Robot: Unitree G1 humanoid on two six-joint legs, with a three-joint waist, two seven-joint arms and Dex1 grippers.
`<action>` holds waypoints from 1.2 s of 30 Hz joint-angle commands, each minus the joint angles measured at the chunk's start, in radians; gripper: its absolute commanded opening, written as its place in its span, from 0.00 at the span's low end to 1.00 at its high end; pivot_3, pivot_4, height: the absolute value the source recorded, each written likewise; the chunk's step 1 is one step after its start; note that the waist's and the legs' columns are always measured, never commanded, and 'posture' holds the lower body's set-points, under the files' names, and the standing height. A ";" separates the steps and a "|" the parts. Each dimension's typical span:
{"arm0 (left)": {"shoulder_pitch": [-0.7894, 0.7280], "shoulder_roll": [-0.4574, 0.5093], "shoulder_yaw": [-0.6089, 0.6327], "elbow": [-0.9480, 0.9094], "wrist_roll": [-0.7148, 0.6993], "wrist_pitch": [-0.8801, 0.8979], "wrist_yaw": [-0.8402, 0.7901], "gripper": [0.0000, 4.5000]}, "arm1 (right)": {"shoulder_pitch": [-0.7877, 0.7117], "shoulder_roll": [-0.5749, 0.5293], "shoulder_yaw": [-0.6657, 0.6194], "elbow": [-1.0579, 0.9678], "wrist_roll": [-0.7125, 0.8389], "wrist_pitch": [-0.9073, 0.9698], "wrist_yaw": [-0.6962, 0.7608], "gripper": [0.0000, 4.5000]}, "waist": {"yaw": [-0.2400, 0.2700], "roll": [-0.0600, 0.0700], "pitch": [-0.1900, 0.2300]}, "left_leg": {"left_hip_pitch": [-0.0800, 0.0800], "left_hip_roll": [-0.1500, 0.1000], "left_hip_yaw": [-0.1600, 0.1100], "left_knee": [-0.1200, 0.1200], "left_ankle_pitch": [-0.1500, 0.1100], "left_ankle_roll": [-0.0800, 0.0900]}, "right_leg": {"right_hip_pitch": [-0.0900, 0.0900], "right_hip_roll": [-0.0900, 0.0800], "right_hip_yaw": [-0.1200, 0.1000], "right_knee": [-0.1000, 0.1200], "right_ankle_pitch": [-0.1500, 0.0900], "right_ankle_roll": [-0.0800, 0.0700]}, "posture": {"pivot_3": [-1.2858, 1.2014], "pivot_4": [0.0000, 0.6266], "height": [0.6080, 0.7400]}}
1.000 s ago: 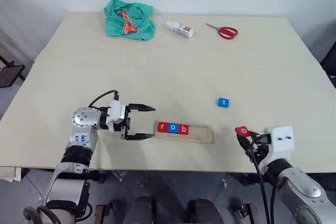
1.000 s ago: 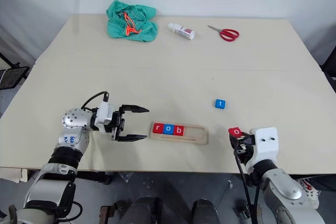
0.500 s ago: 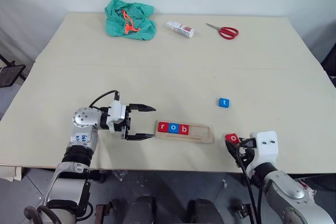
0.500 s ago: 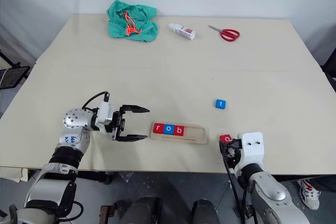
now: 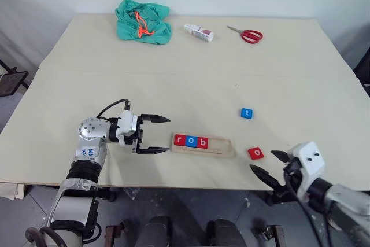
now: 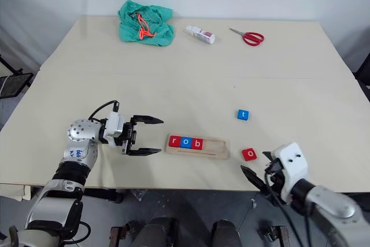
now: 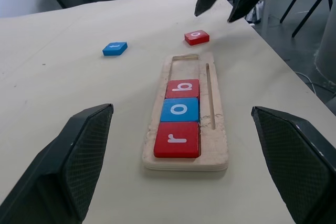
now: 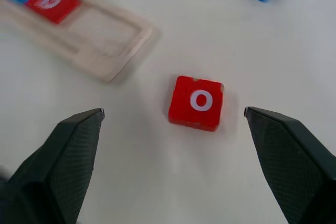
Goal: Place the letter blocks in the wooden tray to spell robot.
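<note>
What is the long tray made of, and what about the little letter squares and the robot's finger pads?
The wooden tray looks like pale, unvarnished wood: matte, with slightly rough routed edges. The letter blocks, like the red o, show smooth red or blue paint with white letters; wood or plastic underneath, I can't tell. The right gripper's fingers are black with a fine crosshatch, probably grippy rubber or plastic.

The table [image 5: 191, 79] bears wooden tray [image 5: 203, 145], two loose blocks [image 5: 255, 153], cloth [image 5: 143, 21], scissors [image 5: 245, 33], perhaps a bottle [image 5: 198, 32].

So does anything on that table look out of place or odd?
Only that two letter blocks lie outside the wooden tray, which already holds r, o, b: a red o just off its empty end and a blue t farther back. Nothing looks spilled or damaged.
</note>
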 commanded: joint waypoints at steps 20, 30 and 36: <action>0.072 0.024 0.023 -0.130 -0.016 0.014 0.049 1.00 | -0.561 -0.231 0.340 0.770 -0.247 -0.663 0.719 0.99 | 0.003 -0.001 0.000 | -0.004 0.000 0.000 0.003 0.000 0.000 | 0.000 0.000 -0.005 -0.003 0.000 0.000 | 0.52 0.24 1.00; 0.105 0.035 0.022 -0.193 -0.017 0.041 0.083 1.00 | -0.714 -0.158 0.447 0.949 -0.317 -0.804 0.802 0.99 | -0.001 -0.001 0.000 | -0.004 0.001 0.000 0.003 0.000 0.000 | 0.000 0.000 -0.005 -0.003 0.000 0.000 | 0.52 0.24 1.00; 0.121 0.044 0.027 -0.225 -0.020 0.055 0.099 1.00 | -0.765 -0.141 0.491 1.034 -0.366 -0.872 0.822 0.99 | -0.002 0.000 0.000 | -0.004 0.001 0.000 0.003 0.000 0.000 | 0.000 0.000 -0.005 -0.003 0.000 0.000 | 0.52 0.24 1.00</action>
